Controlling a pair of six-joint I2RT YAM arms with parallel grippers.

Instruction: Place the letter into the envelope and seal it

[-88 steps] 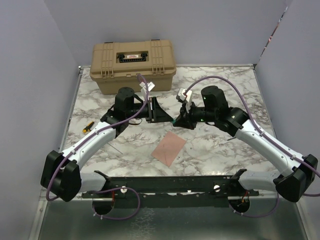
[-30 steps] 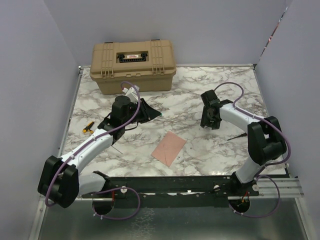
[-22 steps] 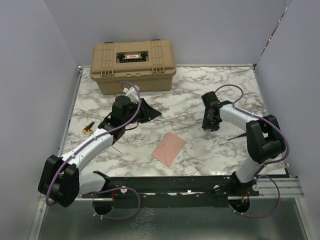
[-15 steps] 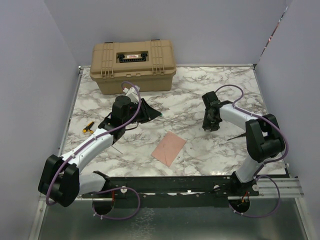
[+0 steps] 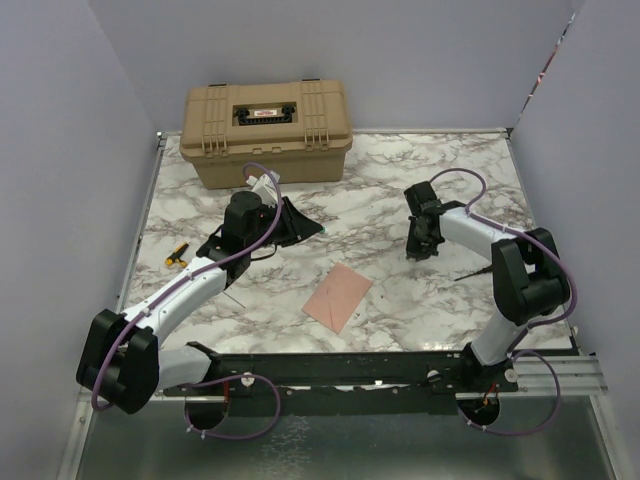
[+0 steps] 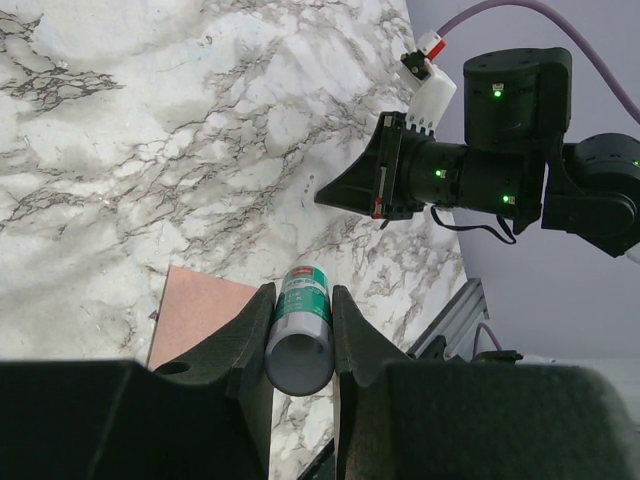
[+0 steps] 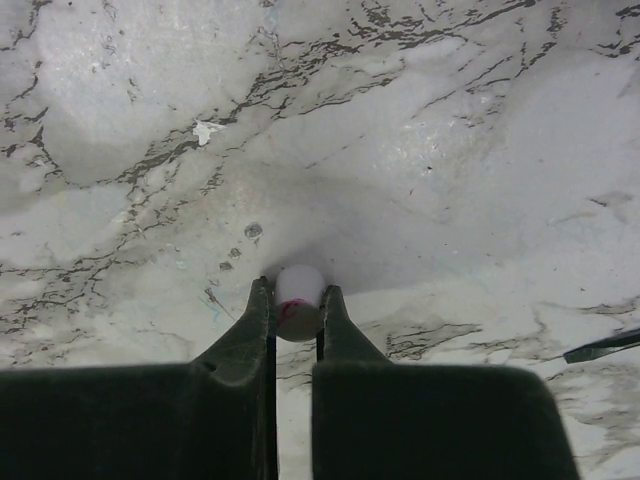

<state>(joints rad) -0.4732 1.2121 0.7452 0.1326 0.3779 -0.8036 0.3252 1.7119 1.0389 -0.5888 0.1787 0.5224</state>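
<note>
The pinkish-brown envelope (image 5: 338, 297) lies flat near the table's front middle, and its corner (image 6: 200, 318) shows in the left wrist view; I see no flap on it. The letter is out of view. My left gripper (image 5: 316, 229) is raised behind the envelope, shut on a grey glue stick (image 6: 302, 325) with a green label. My right gripper (image 5: 419, 253) points down at the tabletop on the right. It is shut on a small white cap (image 7: 298, 284) with a red mark, held between its fingertips (image 7: 262, 300) just above or on the marble.
A tan toolbox (image 5: 265, 133) stands at the back. A small yellow-and-black tool (image 5: 176, 254) lies at the left, and a thin dark object (image 5: 470, 273) lies right of my right gripper. A black rail (image 5: 340, 368) runs along the front edge.
The right arm left the left gripper, swung right and came down to the table. In the last second its jaws closed on the white cap. The left arm moved a little down and sideways.
</note>
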